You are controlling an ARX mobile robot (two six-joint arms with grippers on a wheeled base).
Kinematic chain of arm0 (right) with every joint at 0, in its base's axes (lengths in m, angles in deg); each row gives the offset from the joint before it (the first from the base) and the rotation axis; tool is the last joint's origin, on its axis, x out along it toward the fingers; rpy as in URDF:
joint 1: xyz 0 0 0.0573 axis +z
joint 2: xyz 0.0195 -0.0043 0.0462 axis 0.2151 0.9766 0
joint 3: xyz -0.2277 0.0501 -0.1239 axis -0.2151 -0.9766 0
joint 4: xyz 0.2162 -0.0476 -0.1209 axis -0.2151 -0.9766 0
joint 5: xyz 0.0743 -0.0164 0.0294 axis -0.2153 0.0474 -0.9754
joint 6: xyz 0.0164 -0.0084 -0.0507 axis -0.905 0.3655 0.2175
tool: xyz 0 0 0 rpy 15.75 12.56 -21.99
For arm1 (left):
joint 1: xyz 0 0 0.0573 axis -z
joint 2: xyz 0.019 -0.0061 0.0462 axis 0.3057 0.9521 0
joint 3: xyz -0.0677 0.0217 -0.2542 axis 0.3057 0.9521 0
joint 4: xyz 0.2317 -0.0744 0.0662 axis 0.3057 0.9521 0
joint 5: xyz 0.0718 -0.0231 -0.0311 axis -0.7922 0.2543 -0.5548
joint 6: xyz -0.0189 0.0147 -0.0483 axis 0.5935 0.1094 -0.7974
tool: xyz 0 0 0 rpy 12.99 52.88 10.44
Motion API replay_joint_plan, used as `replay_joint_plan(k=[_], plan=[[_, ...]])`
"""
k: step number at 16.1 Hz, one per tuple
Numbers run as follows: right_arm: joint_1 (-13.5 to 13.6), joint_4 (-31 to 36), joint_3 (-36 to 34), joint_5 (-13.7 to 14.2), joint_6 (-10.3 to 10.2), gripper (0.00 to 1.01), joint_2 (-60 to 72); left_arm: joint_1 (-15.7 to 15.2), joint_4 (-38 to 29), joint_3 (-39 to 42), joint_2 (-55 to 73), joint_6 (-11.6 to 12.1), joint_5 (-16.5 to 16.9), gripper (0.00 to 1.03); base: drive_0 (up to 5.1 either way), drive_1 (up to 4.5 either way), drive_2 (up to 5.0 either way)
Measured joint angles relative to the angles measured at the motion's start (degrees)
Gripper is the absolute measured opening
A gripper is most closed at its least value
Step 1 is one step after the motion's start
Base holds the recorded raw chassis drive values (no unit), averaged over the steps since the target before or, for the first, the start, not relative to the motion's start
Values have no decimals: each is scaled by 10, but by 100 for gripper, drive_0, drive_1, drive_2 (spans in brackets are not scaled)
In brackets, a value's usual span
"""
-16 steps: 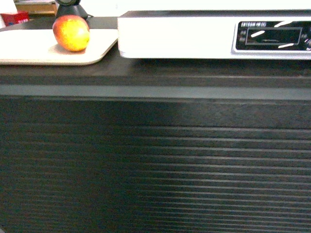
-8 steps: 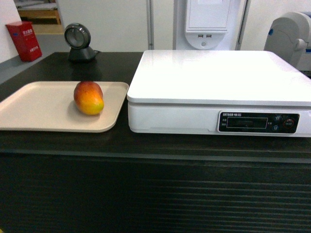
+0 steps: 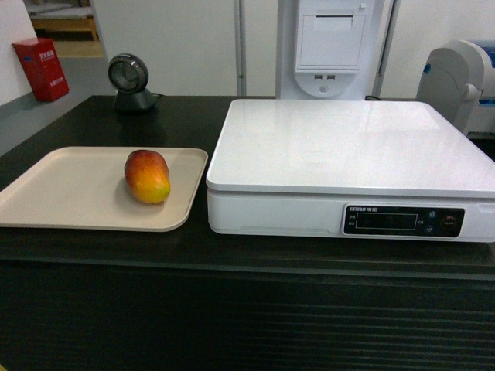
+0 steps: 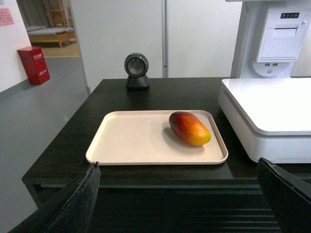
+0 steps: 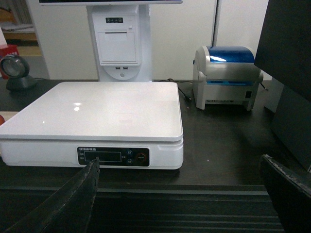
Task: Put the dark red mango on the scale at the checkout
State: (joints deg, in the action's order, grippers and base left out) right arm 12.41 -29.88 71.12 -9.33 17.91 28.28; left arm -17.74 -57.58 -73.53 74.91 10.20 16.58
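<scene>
We are in a shop-like room with white walls, and in front of us stands the checkout (image 3: 116, 116), a black counter with a slatted front. On the left of it lies a beige tray (image 3: 54, 185). The dark red mango (image 3: 147, 176) rests on its side on that tray, near the right edge. Just beside the tray sits the big white scale (image 3: 348, 147), and nothing is on its shiny top.

Our left gripper (image 4: 180, 194) hangs in front of the counter with its fingers (image 4: 73, 199) spread wide and holding nothing. Our right gripper (image 5: 180, 194) is the same, fingers apart and bare, facing the scale.

What could go wrong? The mango is round and smooth, so we think it may roll away if we bump it first. It may slip if we pinch it near the thin end. The tray could slide if we push down on it. And the scale top is slick, so a mango let go too high might roll off.
</scene>
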Motion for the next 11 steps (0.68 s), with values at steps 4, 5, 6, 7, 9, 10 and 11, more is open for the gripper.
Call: replay_joint_plan(k=[4,5,6,7,9,10,11], plan=[[0,0,0,0,0,98,0,0,0,0,0,0,0,98,0,0,0],[0,0,0,0,0,98,0,0,0,0,0,0,0,98,0,0,0],[0,0,0,0,0,98,0,0,0,0,0,0,0,98,0,0,0],[0,0,0,0,0,98,0,0,0,0,0,0,0,98,0,0,0],[0,0,0,0,0,98,0,0,0,0,0,0,0,98,0,0,0],[0,0,0,0,0,98,0,0,0,0,0,0,0,98,0,0,0],[0,0,0,0,0,98,0,0,0,0,0,0,0,98,0,0,0]])
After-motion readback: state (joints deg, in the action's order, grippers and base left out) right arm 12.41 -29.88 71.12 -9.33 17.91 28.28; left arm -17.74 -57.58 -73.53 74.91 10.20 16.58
